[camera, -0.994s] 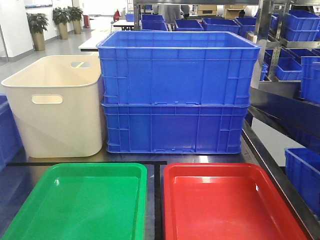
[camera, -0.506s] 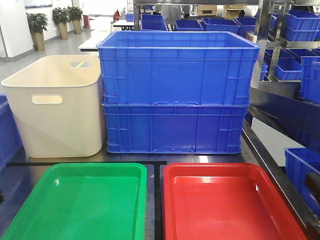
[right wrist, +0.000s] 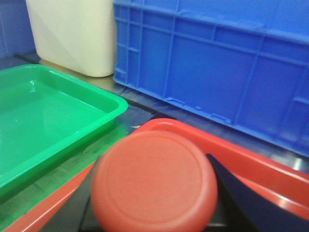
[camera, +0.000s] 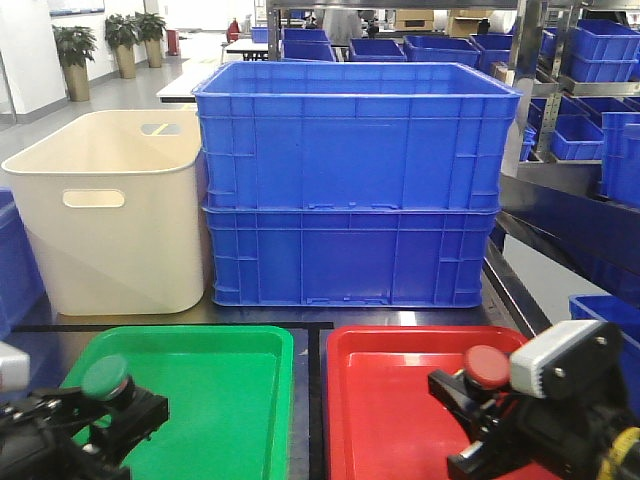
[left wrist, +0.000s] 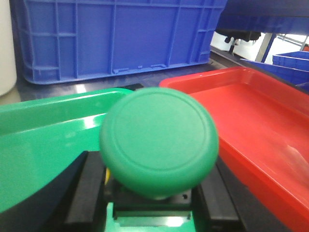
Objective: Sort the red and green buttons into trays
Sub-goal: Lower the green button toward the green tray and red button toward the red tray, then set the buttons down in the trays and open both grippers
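Green button, red button above trays

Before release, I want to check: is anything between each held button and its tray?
Nothing visible does. The left gripper holds the green button over the green tray, the right gripper the red button over the red tray.

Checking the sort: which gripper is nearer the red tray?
Right. Right gripper, holding red button, is over the red tray; left gripper, holding green button, is over the green tray.
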`<state>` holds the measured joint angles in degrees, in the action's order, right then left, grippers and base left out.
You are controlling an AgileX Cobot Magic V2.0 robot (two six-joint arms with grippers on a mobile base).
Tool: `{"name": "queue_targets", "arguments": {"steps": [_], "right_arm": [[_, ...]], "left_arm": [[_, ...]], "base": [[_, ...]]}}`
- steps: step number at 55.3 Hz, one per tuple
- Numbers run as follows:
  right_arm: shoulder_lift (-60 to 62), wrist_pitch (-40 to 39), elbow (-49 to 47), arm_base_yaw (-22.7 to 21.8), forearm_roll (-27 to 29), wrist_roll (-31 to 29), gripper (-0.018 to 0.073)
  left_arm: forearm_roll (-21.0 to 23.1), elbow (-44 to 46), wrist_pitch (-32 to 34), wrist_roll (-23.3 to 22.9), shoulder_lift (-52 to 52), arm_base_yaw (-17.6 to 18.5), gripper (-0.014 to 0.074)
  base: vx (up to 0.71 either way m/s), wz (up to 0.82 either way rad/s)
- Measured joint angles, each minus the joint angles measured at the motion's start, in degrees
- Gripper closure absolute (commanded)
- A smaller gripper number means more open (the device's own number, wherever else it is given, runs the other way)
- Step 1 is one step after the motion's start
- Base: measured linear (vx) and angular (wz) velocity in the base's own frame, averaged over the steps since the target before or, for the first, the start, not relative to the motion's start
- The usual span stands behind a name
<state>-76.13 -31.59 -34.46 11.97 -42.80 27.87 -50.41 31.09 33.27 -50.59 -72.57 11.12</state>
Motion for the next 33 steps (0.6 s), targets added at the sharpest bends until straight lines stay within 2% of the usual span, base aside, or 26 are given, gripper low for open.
{"name": "queue_targets", "arguments": {"steps": [7, 14, 22, 33], "right_arm": [[-6.64, -1.55, -1.83, 0.00, -0.07, 0.00, 0.0559], [-10.70, -1.57, -2.11, 0.00, -0.14, -0.05, 0.0540], [-13.25, -1.53, -2.15, 0.00, -0.14, -0.05, 0.0513], [-14.37, -1.46, -2.15, 0.00, -0.14, -2.39, 0.0420]], "left_arm": [[-1.56, 3.85, -1.87, -0.27, -4.99, 0.00, 0.0562], [-5.73, 5.81, -4.79, -0.56, -8.02, 0.15, 0.0524], [-8.84, 6.17, -7.88, -2.88, -9.67, 0.85, 0.0474], [-11.97, 6.23, -10.89, -3.29, -10.78, 1.18, 0.0367]], "base": [[0.00, 0.00], [0.00, 0.00], [0.00, 0.00], [0.00, 0.00]]}}
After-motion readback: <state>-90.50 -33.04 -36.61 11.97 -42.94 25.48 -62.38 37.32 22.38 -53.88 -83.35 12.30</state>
